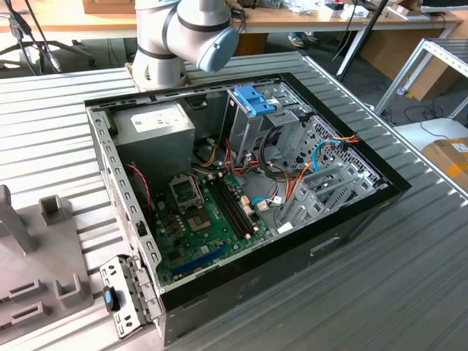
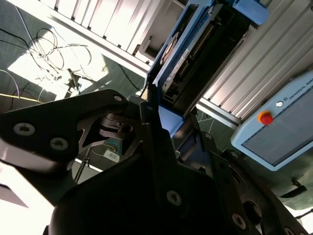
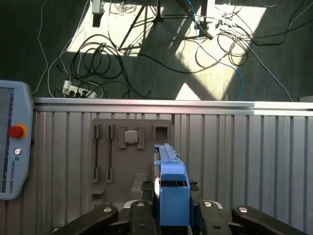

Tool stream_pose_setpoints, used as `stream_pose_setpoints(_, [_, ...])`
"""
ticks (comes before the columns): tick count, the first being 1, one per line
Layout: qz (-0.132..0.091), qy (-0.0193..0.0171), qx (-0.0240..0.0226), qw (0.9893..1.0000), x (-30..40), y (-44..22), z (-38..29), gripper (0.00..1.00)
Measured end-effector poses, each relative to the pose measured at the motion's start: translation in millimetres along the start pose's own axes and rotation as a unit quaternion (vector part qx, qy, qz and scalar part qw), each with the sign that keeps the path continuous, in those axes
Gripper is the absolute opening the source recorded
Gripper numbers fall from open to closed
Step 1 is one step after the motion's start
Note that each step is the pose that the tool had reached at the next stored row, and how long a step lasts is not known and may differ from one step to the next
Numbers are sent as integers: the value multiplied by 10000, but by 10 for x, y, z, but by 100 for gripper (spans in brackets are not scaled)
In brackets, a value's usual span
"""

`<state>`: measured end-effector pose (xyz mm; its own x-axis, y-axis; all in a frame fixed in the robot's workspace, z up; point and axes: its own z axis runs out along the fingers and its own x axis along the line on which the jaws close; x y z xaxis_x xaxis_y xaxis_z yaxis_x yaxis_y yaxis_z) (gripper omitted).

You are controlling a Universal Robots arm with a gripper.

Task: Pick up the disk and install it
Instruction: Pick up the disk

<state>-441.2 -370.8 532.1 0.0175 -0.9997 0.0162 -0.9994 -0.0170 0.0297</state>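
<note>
The disk [image 3: 171, 188] stands on edge between my gripper's fingers, its light-blue bracket toward the first wrist camera. In the second wrist view the disk [image 2: 188, 54] shows its dark side with a row of connector pins inside the blue frame. My gripper [image 3: 172, 205] is shut on it, one black finger [image 3: 142, 203] on each side. The disk hangs well above the grey fixture plate [image 3: 132, 147] on the ribbed table. In the exterior view the open computer case [image 1: 351, 219] lies on its side, with the tall metal drive cage [image 1: 256, 110] at its back.
A grey power-supply box [image 1: 157, 124] and the motherboard [image 1: 205, 212] fill the case beside loose cables. The arm's base [image 1: 183, 36] stands behind the case. A teach pendant [image 3: 12, 147] lies at the table's edge. Cables cover the floor [image 3: 146, 44] beyond the table.
</note>
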Motion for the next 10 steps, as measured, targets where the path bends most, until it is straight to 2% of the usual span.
stream_pose_setpoints(7, [-3, -1, 0, 10000, 3, -225, -6, 36])
stream_pose_setpoints(10, [-3, -1, 0, 10000, 5, -359, -11, 36])
